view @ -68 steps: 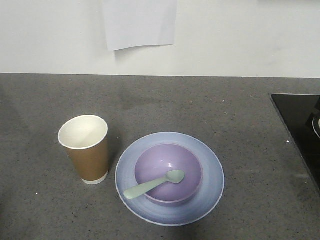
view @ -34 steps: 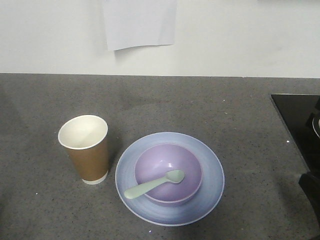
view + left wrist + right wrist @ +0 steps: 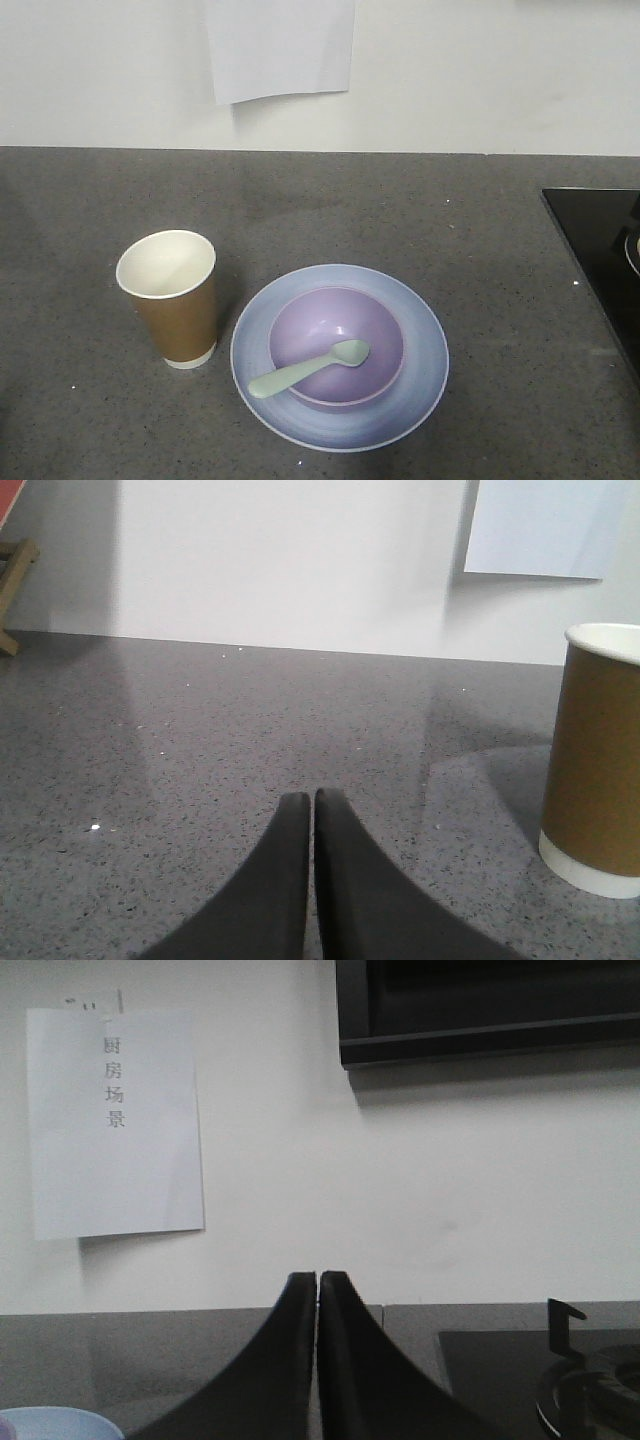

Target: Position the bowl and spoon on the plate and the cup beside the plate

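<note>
On the grey counter the pale blue plate [image 3: 425,350] carries the lavender bowl [image 3: 380,330]. The mint-green spoon [image 3: 305,368] lies in the bowl with its handle over the bowl's front-left rim. The brown paper cup [image 3: 172,298] stands upright just left of the plate, also at the right edge of the left wrist view as cup [image 3: 595,760]. My left gripper [image 3: 311,798] is shut and empty, low over bare counter left of the cup. My right gripper [image 3: 318,1277] is shut and empty, raised and facing the wall; a sliver of the plate [image 3: 50,1424] shows at its lower left.
A black hob [image 3: 600,240] sits at the counter's right edge, with a burner grate [image 3: 580,1380] in the right wrist view. A white paper sheet [image 3: 280,45] hangs on the back wall. A wooden piece [image 3: 12,560] shows at the far left.
A dark arm part that showed at the lower right edge half a second ago has left the front view. The plate, bowl, spoon and cup have not moved.
</note>
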